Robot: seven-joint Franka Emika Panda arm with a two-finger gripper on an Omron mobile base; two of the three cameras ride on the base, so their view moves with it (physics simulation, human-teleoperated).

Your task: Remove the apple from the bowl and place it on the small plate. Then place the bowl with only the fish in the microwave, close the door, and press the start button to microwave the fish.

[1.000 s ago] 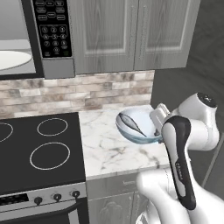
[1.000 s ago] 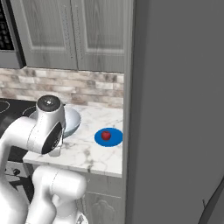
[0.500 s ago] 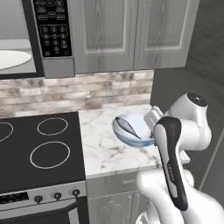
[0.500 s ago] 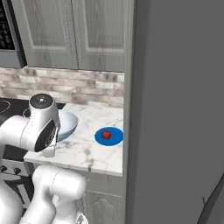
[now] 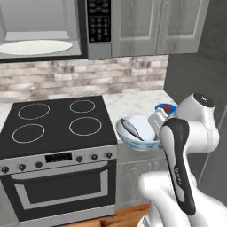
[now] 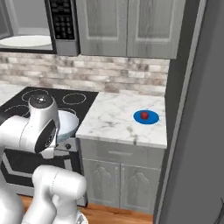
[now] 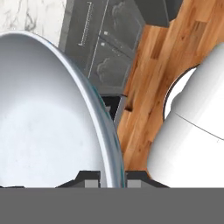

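Carrying the bowl (image 5: 136, 132) with the fish (image 5: 130, 128), the gripper (image 7: 112, 177) pinches its rim (apple (image 6: 145, 115) sits plated); next, lift toward the open microwave (image 5: 44, 46).

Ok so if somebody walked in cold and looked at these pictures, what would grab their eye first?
Probably the bowl with the fish in it, held by its rim in the gripper, off the counter's front edge beside the stove. Next, the red apple on the small plate on the marble counter, and the open microwave above.
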